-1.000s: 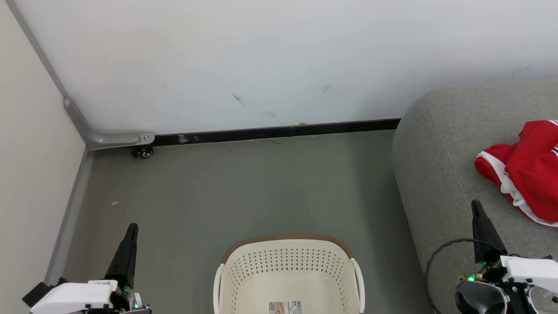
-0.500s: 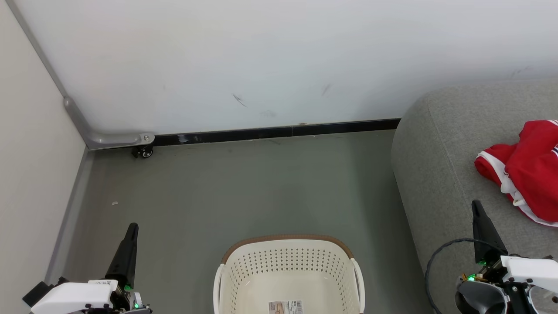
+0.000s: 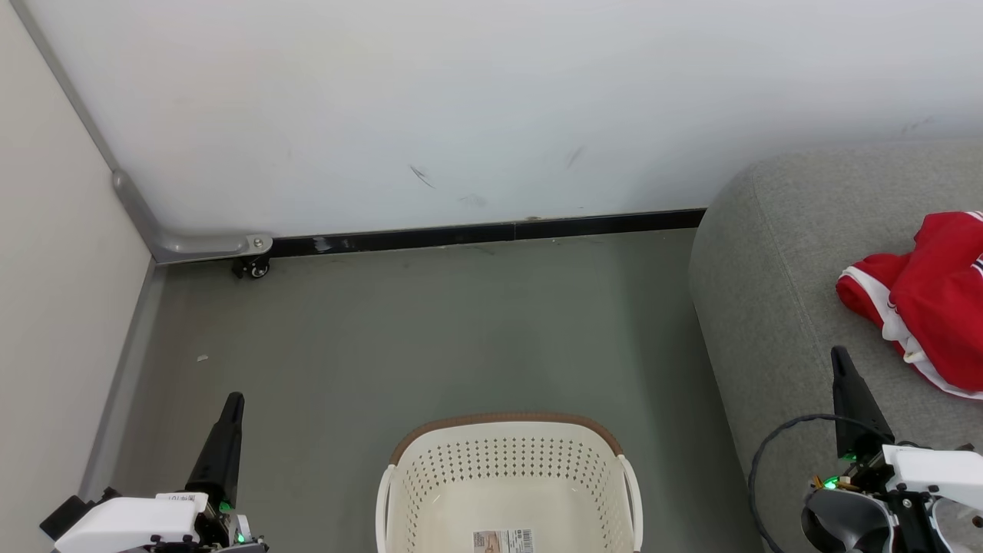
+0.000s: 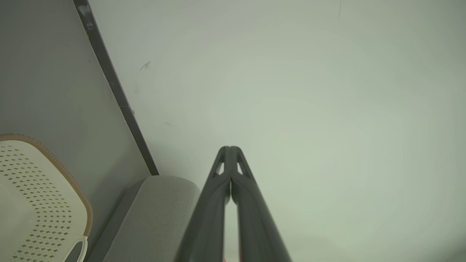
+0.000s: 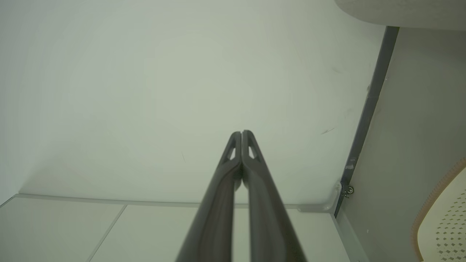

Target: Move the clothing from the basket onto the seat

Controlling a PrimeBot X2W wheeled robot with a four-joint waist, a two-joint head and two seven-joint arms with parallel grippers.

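Both the left gripper (image 3: 233, 399) and right gripper (image 3: 839, 355) were pressed together, empty. The clothing (image 3: 933, 299) lay on the seat (image 3: 776, 253) at far right; the basket (image 3: 507, 419) looked bare. Any garment in its unseen near end risked being missed.

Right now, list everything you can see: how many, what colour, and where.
sofa: one, grey, right side
clothing: one pile, red with white trim, on the sofa
floor: grey-green, middle
basket: one, cream with brown rim, on the floor, bottom centre
label: one, white, on the basket's bottom
wall: white, at the back
skirting: one strip, black, along the wall's foot
caster: one, black, far left corner
left gripper: one, dark, shut, lower left
right gripper: one, dark, shut, lower right, by the sofa
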